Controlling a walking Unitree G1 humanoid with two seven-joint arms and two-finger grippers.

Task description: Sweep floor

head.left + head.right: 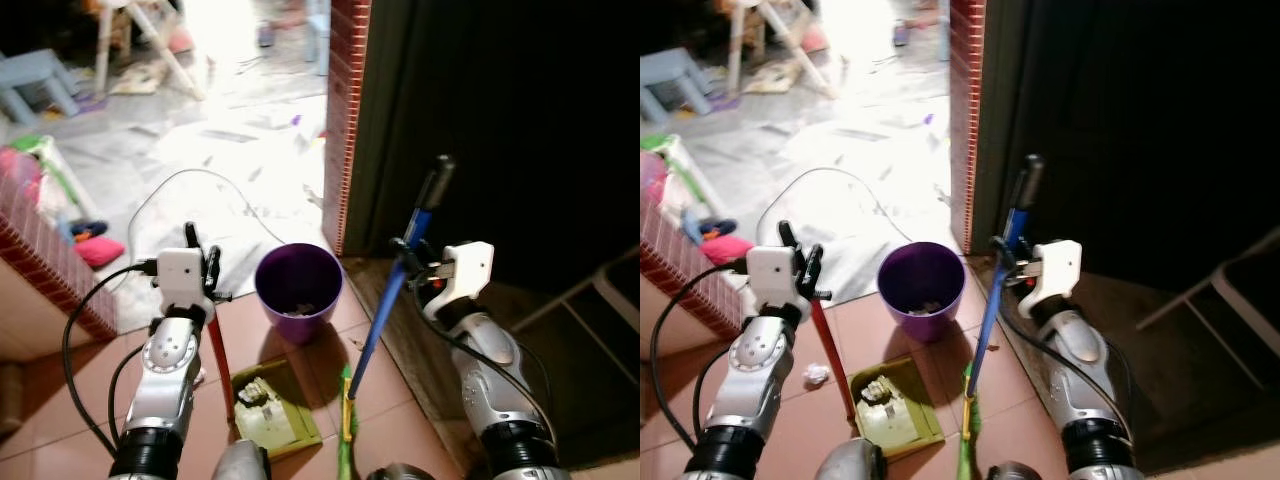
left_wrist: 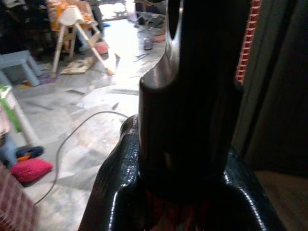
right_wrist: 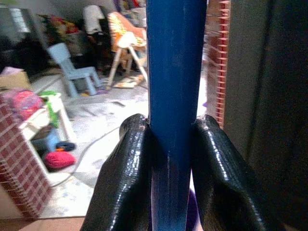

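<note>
Right gripper [image 3: 171,144] fingers clamped on blue broom handle [image 1: 392,295]. Left gripper [image 1: 200,262] fingers closed on red dustpan handle [image 1: 219,362]; green dustpan [image 1: 275,410] on tiled floor [image 1: 300,375] beside purple bin [image 1: 298,290].

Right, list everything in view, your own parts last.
broom: 1, blue handle, green head, held upright right of the bin
dustpan: 1, olive green with red handle, on the floor in front of the bin, rubbish in it
bin: 1, purple, on the tiles by the brick pillar
paper ball: 1, white, on the tiles left of the dustpan
cable: 1, white, looped on the pale floor beyond
pillar: 1, red brick, behind the bin
chair: 1, light blue, far left
cushion: 1, pink, by the low brick wall on the left
left gripper: 1, black, shut on the dustpan handle
right gripper: 1, black, shut on the broom handle
</note>
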